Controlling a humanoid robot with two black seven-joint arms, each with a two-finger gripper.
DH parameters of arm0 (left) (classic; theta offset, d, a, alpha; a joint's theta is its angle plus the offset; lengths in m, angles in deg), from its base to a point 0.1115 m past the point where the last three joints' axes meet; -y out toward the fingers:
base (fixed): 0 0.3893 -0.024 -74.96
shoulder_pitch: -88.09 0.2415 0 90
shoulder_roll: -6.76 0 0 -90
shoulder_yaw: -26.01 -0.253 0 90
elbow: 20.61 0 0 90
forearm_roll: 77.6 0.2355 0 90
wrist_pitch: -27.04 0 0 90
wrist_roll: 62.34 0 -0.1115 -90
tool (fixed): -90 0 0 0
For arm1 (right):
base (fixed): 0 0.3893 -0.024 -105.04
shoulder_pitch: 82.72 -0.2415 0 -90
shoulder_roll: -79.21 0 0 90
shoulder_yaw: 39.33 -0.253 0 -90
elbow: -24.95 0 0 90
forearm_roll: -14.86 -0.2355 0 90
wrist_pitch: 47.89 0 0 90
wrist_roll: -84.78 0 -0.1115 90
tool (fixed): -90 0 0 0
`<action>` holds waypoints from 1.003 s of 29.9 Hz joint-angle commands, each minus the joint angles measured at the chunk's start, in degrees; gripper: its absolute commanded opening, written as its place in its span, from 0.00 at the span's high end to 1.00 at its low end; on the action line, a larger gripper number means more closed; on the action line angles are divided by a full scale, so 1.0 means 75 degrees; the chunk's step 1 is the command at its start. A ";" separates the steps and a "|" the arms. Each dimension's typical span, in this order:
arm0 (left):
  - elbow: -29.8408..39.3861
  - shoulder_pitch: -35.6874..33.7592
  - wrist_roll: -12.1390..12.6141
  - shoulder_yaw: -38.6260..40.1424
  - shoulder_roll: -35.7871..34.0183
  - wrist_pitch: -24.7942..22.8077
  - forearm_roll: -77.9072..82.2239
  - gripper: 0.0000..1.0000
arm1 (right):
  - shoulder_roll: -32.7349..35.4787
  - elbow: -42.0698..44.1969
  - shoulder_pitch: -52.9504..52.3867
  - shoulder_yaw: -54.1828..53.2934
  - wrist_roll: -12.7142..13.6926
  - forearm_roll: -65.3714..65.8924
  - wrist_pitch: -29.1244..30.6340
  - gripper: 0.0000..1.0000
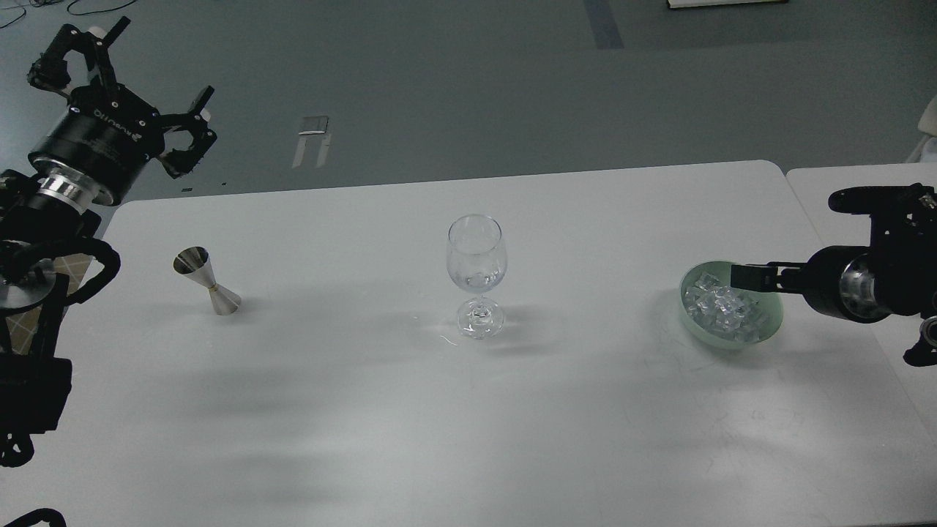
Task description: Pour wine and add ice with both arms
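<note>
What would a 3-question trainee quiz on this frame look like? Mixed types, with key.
1. True or false: the left gripper is holding the metal jigger.
2. Where is the ice? A) in the wine glass B) in the green bowl C) loose on the table
3. Which gripper is at the bowl?

Key:
1. False: it hangs open above the table's far left corner, and the jigger stands alone.
2. B
3. The right gripper, over the bowl's rim.

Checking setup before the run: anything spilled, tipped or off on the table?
Nothing stands out. Jigger, wine glass and bowl of ice stand upright and apart; no spill shows on the table.
</note>
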 commanded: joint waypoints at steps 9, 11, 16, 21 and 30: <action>-0.0008 0.0006 -0.0002 -0.0018 0.0211 -0.0070 0.0001 0.02 | -0.0110 -0.0034 0.0060 0.0012 0.0297 0.0029 0.0000 0.04; -0.0008 0.0006 -0.0002 -0.0018 0.0211 -0.0081 0.0001 0.02 | -0.0121 -0.0034 0.0060 0.0000 0.0297 0.0029 0.0000 0.03; 0.0004 0.0018 -0.0002 -0.0006 0.0176 -0.0081 0.0001 0.02 | -0.0344 0.0012 0.0223 0.0012 0.0297 0.0133 0.0000 0.17; -0.0008 0.0065 -0.0002 0.0006 0.0141 -0.0081 0.0001 0.02 | -0.0461 0.0036 0.0329 0.0023 0.0297 0.0462 0.0000 0.32; 0.0003 0.0076 -0.0002 0.0006 0.0176 -0.0081 0.0001 0.02 | -0.0496 0.0036 0.0318 0.0000 0.0297 0.0462 0.0000 0.38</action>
